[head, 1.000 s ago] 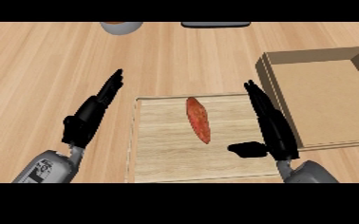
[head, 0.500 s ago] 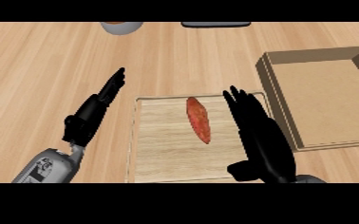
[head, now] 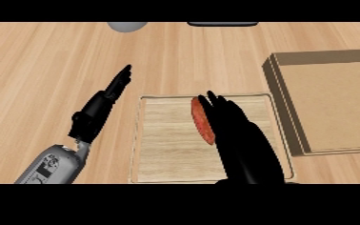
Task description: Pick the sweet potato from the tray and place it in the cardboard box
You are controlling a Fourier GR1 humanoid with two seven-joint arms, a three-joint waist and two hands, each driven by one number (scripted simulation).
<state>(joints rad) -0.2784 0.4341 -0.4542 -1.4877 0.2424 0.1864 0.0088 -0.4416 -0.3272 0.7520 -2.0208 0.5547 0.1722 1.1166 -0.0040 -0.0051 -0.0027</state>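
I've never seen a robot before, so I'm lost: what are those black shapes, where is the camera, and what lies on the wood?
The camera looks steeply down from the robot's head at a wooden counter. The black shapes are its two hands on grey forearms. The left hand rests open beside the tray, holding nothing. The right hand is over the tray, fingers straight, partly covering the reddish sweet potato but not curled round it. To the right stands an open cardboard box, where the sweet potato should go. At the far edge a grey object and a dark object are cut off; I cannot tell what they are.
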